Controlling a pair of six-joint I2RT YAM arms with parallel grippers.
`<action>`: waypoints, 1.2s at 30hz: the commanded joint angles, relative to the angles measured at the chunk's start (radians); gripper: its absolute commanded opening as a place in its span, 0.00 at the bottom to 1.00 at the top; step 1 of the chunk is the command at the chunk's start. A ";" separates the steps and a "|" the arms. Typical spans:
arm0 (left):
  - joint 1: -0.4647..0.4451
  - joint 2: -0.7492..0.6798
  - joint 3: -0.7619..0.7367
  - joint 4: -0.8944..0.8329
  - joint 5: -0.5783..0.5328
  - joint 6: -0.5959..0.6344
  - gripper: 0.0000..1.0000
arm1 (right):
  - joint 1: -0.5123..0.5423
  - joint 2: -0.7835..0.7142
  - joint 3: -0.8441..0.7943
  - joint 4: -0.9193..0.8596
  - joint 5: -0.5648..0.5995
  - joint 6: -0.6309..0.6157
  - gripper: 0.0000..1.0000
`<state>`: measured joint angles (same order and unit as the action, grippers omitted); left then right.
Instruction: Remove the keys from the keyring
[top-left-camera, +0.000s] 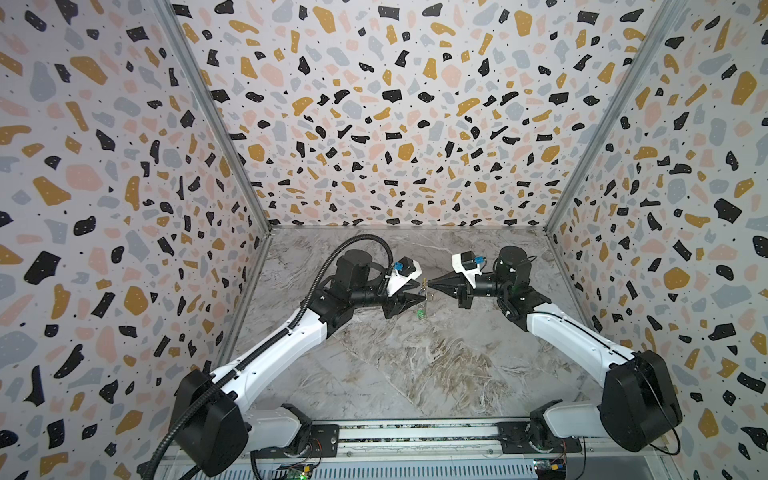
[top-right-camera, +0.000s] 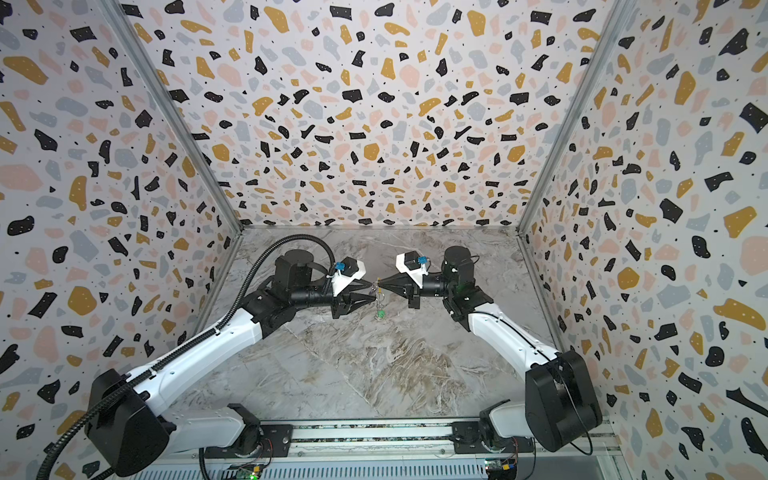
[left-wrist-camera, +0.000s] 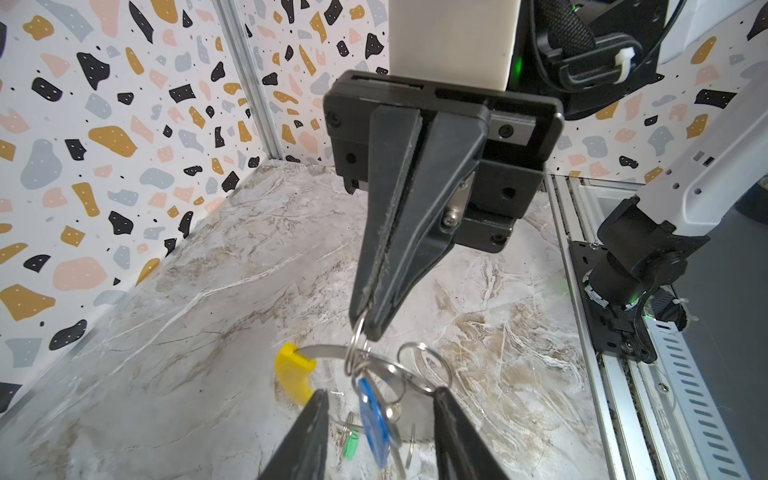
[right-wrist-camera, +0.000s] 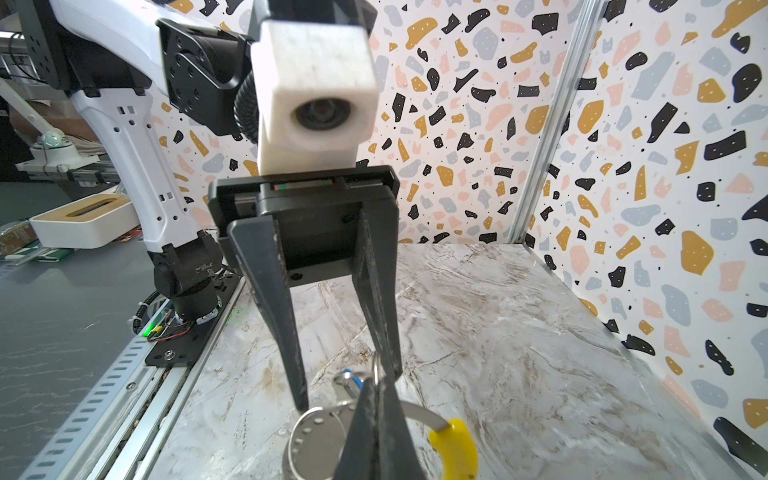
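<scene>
Above the surface (top-left-camera: 415, 374), nearer its back edge than its front edge, the right tool (top-left-camera: 429, 285) is shut tight and the left tool (top-left-camera: 422, 290) faces it, open. The keyring (left-wrist-camera: 326, 351) hangs just below the right tool's tip, and the key with the blue tag (left-wrist-camera: 374, 415) hangs long-way down between the left tool's two fingers, with the green-tag key (left-wrist-camera: 351, 442) lower. The right tool pinches a small silver ring (left-wrist-camera: 357, 345) hooked on the keyring, so I think the left tool, nearer the keys, should grab.
</scene>
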<state>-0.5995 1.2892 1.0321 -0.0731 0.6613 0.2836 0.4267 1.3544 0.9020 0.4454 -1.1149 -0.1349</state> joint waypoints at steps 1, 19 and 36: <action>-0.022 0.000 -0.010 0.026 -0.053 0.005 0.41 | 0.006 -0.021 0.000 0.050 -0.005 0.024 0.00; -0.048 -0.020 -0.005 0.001 -0.106 0.053 0.12 | 0.005 -0.026 -0.007 0.065 -0.003 0.031 0.00; -0.054 0.037 0.078 -0.050 -0.118 0.078 0.00 | 0.048 -0.056 -0.093 0.254 0.101 0.124 0.00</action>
<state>-0.6472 1.3193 1.0649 -0.1467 0.5632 0.3553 0.4599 1.3460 0.8139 0.6212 -1.0489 -0.0418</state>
